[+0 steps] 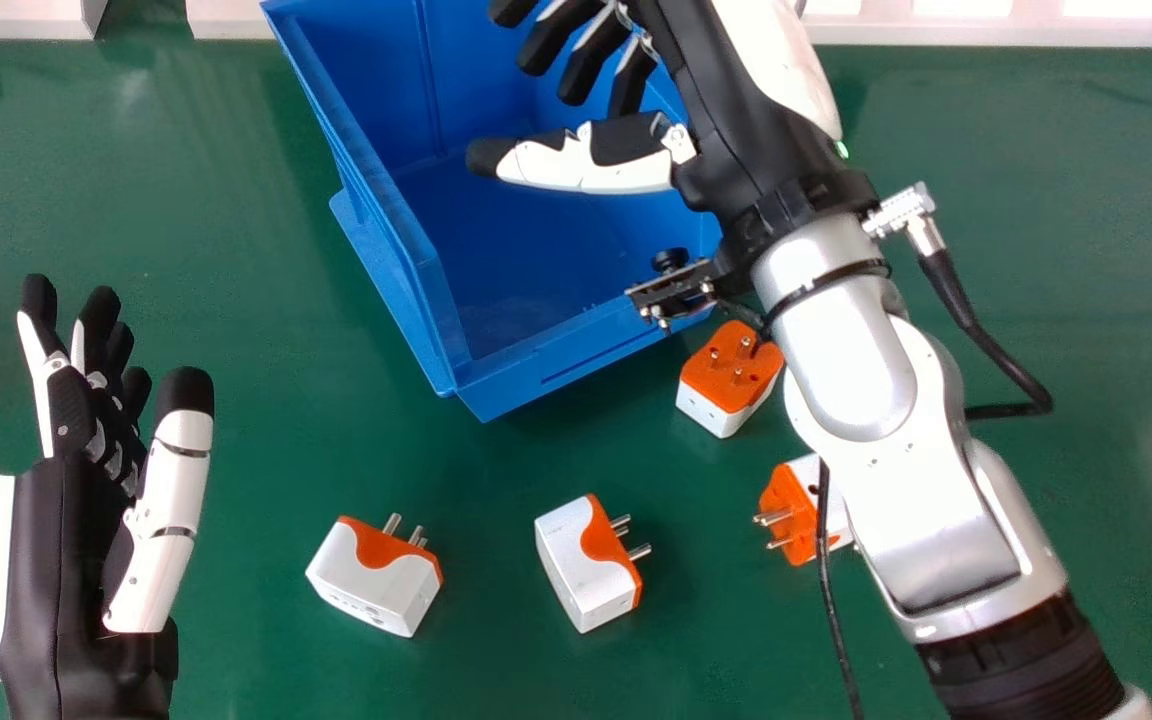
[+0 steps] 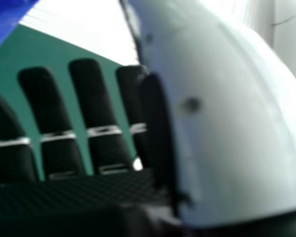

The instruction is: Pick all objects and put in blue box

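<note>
Green tabletop (image 1: 236,650) spreads around an open blue plastic box (image 1: 576,365). Over the box's interior is the robot's black and white right hand (image 1: 711,110), its fingers loosely extended and holding nothing, aimed across the box, away from the robot. Behind those fingers, back toward the robot and just outside the box's near right corner, lies the white and orange plug adapter with upright metal prongs (image 1: 731,380). The right hand is the nearer one; to take this piece it would probably have to draw back over the box's near rim and turn its fingers down. Its body is too blocky to give a clear long axis. Farther from that corner lies a partly hidden adapter (image 1: 796,510); nearer the robot than the box are a middle adapter (image 1: 586,565) and a left adapter (image 1: 376,575). Well left of the box is the left hand (image 1: 66,560), fingers relaxed, nothing held.
</note>
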Robot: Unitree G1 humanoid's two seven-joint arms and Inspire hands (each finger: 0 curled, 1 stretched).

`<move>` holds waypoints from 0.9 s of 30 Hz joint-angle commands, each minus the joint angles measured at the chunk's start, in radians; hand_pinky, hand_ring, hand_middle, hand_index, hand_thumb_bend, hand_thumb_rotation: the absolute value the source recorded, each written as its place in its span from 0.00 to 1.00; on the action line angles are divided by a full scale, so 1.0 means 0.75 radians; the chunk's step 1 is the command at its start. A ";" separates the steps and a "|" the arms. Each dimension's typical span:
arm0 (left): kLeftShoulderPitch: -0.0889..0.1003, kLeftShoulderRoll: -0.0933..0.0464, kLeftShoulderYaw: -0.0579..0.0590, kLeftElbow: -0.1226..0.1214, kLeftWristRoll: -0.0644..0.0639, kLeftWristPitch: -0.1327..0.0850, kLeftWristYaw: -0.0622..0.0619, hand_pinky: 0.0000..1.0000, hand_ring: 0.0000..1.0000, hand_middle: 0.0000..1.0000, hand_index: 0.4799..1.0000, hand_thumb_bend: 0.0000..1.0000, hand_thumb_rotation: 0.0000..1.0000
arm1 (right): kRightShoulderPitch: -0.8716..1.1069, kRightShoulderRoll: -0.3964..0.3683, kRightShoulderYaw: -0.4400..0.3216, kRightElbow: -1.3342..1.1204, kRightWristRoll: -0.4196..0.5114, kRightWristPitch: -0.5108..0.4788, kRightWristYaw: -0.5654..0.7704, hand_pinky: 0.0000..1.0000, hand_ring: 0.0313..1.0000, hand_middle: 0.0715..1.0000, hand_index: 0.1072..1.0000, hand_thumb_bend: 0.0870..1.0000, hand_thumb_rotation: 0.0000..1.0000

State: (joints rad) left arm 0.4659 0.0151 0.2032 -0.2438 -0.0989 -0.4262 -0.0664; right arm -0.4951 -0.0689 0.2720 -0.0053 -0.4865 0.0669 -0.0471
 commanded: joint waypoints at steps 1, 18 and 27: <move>-0.003 0.009 0.007 -0.006 -0.009 -0.034 -0.005 1.00 1.00 1.00 0.96 0.40 0.67 | 0.014 -0.021 -0.027 -0.059 -0.005 -0.057 -0.034 0.26 0.40 0.48 0.53 0.43 0.00; 0.029 0.018 0.025 -0.027 0.017 -0.033 -0.001 1.00 1.00 0.99 0.95 0.43 0.68 | 0.518 -0.181 -0.150 -0.409 -0.121 -0.235 -0.117 0.64 0.81 0.84 0.82 0.69 0.54; 0.038 0.027 0.020 -0.033 0.020 -0.034 -0.010 1.00 1.00 1.00 0.96 0.43 0.69 | 0.882 -0.244 -0.172 -0.473 -0.430 -0.243 -0.306 0.94 1.00 1.00 1.00 0.79 0.81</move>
State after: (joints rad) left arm 0.4867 0.0247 0.2165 -0.2464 -0.0888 -0.4357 -0.0706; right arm 0.1452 -0.2435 0.1509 -0.3231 -0.7941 -0.1024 -0.2515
